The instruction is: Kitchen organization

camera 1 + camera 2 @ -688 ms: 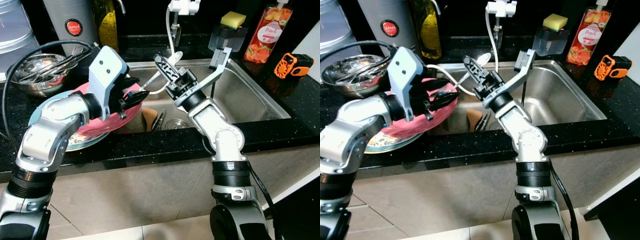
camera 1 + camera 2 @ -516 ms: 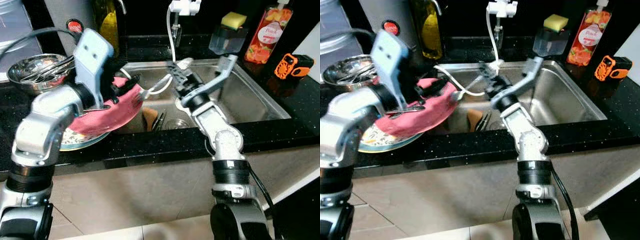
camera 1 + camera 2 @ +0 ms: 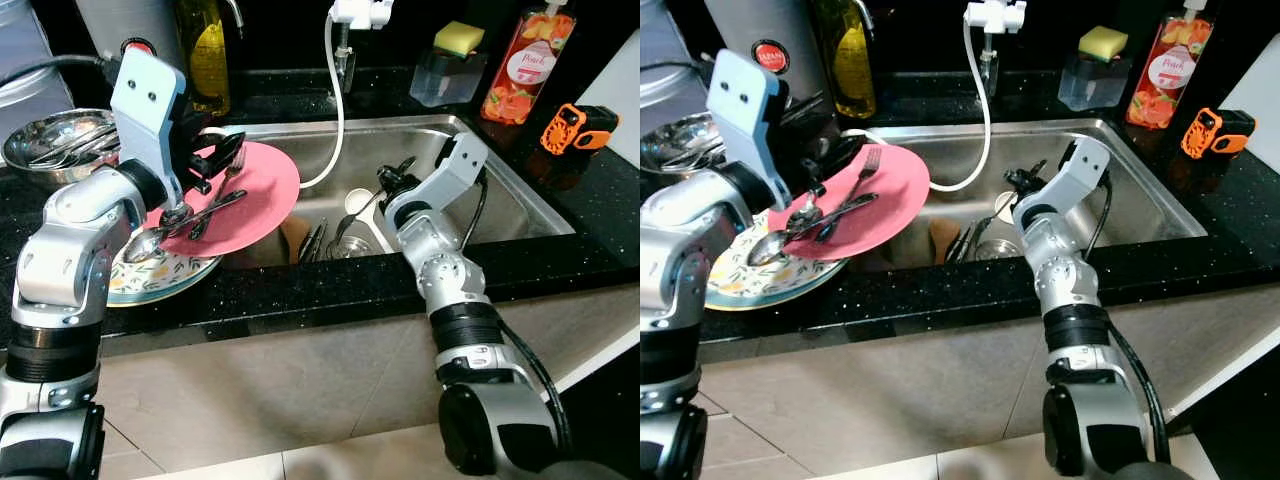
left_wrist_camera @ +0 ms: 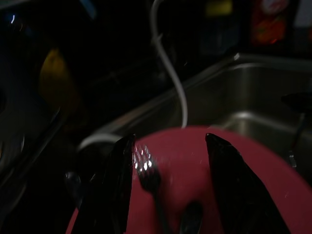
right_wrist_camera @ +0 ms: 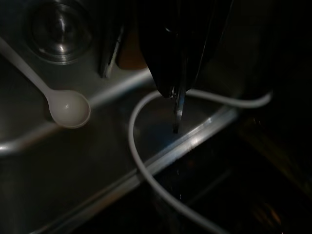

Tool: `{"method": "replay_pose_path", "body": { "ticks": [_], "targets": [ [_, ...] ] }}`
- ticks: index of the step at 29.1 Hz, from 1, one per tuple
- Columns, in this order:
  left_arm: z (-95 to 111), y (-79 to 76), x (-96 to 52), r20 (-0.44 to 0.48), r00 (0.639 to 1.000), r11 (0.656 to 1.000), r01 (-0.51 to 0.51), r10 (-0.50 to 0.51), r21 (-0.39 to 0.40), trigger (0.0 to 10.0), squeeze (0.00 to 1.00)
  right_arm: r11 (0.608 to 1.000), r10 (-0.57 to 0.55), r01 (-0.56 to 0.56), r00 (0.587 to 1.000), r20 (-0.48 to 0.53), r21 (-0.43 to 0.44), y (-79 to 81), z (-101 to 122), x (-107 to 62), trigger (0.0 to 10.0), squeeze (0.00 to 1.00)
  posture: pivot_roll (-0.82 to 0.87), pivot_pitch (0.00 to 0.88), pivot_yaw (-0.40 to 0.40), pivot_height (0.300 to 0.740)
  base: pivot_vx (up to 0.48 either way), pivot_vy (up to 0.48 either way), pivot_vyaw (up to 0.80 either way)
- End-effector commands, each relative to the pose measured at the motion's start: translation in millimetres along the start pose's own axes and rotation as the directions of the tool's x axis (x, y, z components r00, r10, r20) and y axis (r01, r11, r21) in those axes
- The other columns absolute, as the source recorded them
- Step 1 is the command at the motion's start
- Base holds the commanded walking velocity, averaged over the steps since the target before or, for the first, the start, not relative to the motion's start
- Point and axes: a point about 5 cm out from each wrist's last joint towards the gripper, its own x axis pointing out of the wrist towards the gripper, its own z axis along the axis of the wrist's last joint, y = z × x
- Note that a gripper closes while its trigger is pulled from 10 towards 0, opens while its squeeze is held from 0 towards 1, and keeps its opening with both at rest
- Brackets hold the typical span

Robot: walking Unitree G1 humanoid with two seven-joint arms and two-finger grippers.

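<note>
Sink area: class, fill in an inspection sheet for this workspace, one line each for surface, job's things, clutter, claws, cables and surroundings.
Surface: black speckled counter around a steel sink.
Job's things: pink plate carrying a fork and spoon, resting on a patterned plate; white spoon and utensils in the sink.
Clutter: steel bowl of cutlery, oil bottle, soap bottle, sponge, orange gadget.
Claws: left claw open over the pink plate; right claw shut on a thin metal utensil in the sink.
Cables: white hose drooping from the tap.
Surroundings: tiled floor.
</note>
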Motion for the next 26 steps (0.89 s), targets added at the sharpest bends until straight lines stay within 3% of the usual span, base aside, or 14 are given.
{"method": "replay_pose_path", "body": {
  "ticks": [1,5,6,7,8,12,13,14,15,18,20,23,25,26],
  "targets": [
    [-4,2.9,-1.5,-0.048,0.999,0.999,-0.019,0.021,0.027,10.0,0.0,0.989,0.032,-0.046,0.994,-0.102,-0.14,2.0,-21,0.8,10.0,0.0,0.29,0.0,-0.06,0.74,0.0,0.0,0.0],
    [-5,3.9,-0.9,-0.053,0.998,0.999,-0.026,0.027,0.024,10.0,0.0,0.98,0.078,-0.108,0.982,-0.171,-0.17,7.8,-35,-1.7,10.0,0.0,0.29,0.0,-0.06,0.74,0.0,0.0,0.0],
    [-5,4.7,-0.3,-0.055,0.998,0.999,-0.031,0.032,0.029,10.0,0.0,0.975,0.108,-0.143,0.975,-0.196,-0.173,12.6,-41,-4.1,10.0,0.5,0.29,0.0,-0.058,0.74,0.0,0.0,0.0],
    [-5,4.7,-0.3,-0.055,0.998,0.999,-0.031,0.032,0.029,10.0,0.0,0.975,0.108,-0.143,0.975,-0.196,-0.173,12.6,-41,-4.1,10.0,0.5,0.29,0.0,-0.058,0.74,0.0,0.0,0.0],
    [-5,4.8,0.0,-0.057,0.998,0.999,-0.033,0.035,0.031,10.0,0.0,0.973,0.129,-0.163,0.971,-0.203,-0.161,15.3,-43,-5.4,10.0,1.0,0.29,0.0,-0.058,0.74,0.0,0.0,0.0],
    [-8,5.0,-1.2,-0.085,0.995,0.999,-0.039,0.042,0.03,10.0,0.0,0.976,0.199,-0.212,0.962,-0.187,-0.055,24.3,-40,-6.8,10.0,1.0,0.29,0.0,-0.053,0.74,0.0,0.0,0.0],
    [-11,5.8,-3.1,-0.112,0.993,0.999,-0.04,0.043,0.028,10.0,0.0,0.973,0.225,-0.231,0.96,-0.168,-0.016,26.9,-37,-6.2,10.0,0.75,0.29,0.0,-0.048,0.74,0.0,0.0,0.0],
    [-11,5.8,-3.1,-0.112,0.993,0.999,-0.04,0.043,0.028,10.0,0.0,0.973,0.225,-0.231,0.96,-0.168,-0.016,26.9,-37,-6.2,10.0,0.75,0.29,0.0,-0.048,0.74,0.0,0.0,0.0],
    [-13,6.5,-7.1,-0.143,0.989,0.999,-0.034,0.036,0.02,10.0,0.0,0.969,0.246,-0.245,0.958,-0.149,0.023,28.1,-31,-5.7,10.0,0.0,0.29,0.0,-0.048,0.74,0.0,0.0,0.0],
    [-16,5.1,-23.1,-0.212,0.977,1.0,0.019,-0.02,-0.007,10.0,0.0,0.96,0.274,-0.266,0.956,-0.102,0.088,27.7,-20,-4.9,10.0,0.0,0.29,0.0,-0.043,0.74,0.0,0.0,0.0],
    [-12,-1.8,-44.5,-0.217,0.971,0.995,0.097,-0.103,-0.039,10.0,0.0,0.958,0.283,-0.276,0.955,-0.085,0.079,26.2,-16,-6.1,10.0,0.0,0.28,0.0,-0.032,0.74,0.0,0.0,0.0],
    [-10,-6.3,-53.5,-0.214,0.967,0.99,0.13,-0.138,-0.049,10.0,0.0,0.957,0.285,-0.279,0.955,-0.083,0.074,25.9,-16,-6.8,10.0,0.0,0.28,0.0,-0.032,0.74,0.0,0.0,0.0],
    [-10,-15.8,-72.1,-0.218,0.963,0.987,0.16,-0.161,-0.022,10.0,0.0,0.955,0.291,-0.284,0.953,-0.087,0.086,25.8,-18,-7.9,10.0,0.0,0.3,0.0,-0.04,0.74,0.0,0.0,0.0],
    [-10,-15.8,-72.1,-0.218,0.963,0.987,0.16,-0.161,-0.022,10.0,0.0,0.955,0.291,-0.284,0.953,-0.087,0.086,25.8,-18,-7.9,10.0,0.0,0.3,0.0,-0.04,0.74,0.0,0.0,0.0]
  ]
}}
